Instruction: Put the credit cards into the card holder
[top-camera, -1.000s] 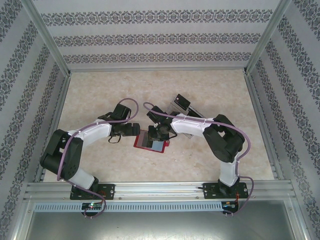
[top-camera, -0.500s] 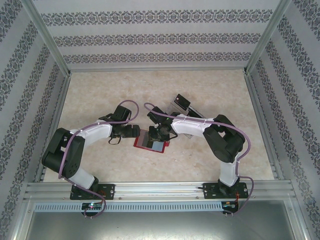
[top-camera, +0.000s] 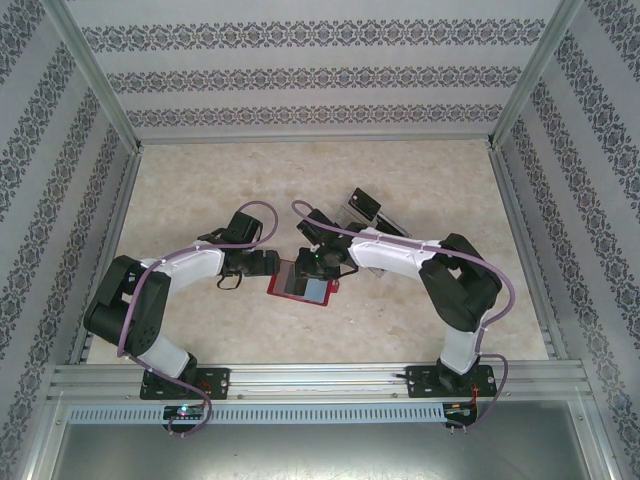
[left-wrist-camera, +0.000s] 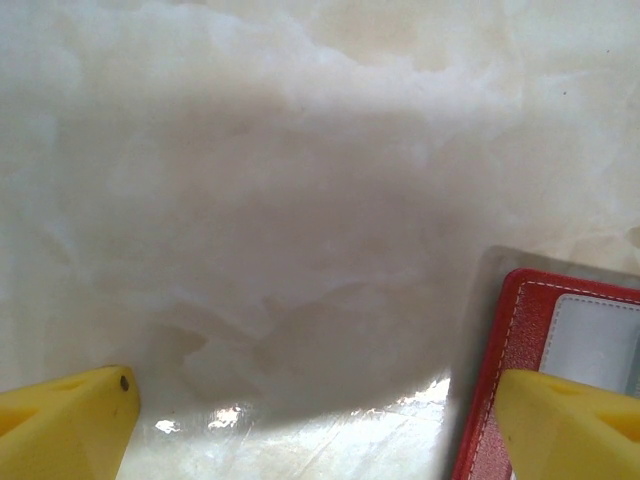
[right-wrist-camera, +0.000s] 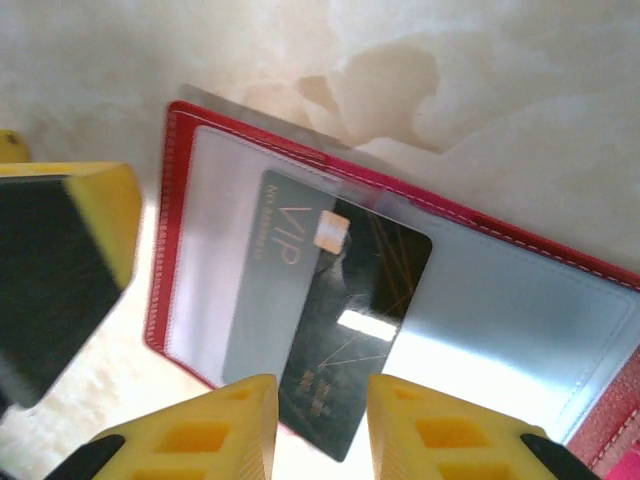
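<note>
The red card holder (top-camera: 303, 284) lies open on the table between the two grippers. A black credit card (right-wrist-camera: 350, 320) marked VIP sits half under its clear left pocket, its lower end sticking out past the red edge. My right gripper (right-wrist-camera: 320, 425) hovers over that end, open, one yellow finger on each side of the card. My left gripper (left-wrist-camera: 320, 430) is wide open at the holder's left edge (left-wrist-camera: 500, 340), its right finger (left-wrist-camera: 570, 420) over the red border. Another black credit card (top-camera: 362, 203) leans in a rack behind.
A clear plastic rack (top-camera: 378, 216) stands just behind my right forearm. The left gripper's finger (right-wrist-camera: 55, 270) shows close beside the holder in the right wrist view. Metal frame rails and patterned walls enclose the marble table (top-camera: 200, 180).
My right gripper's jaws have parted a little around the card, and the right arm's elbow has shifted slightly right. The left gripper has edged closer to the holder.
</note>
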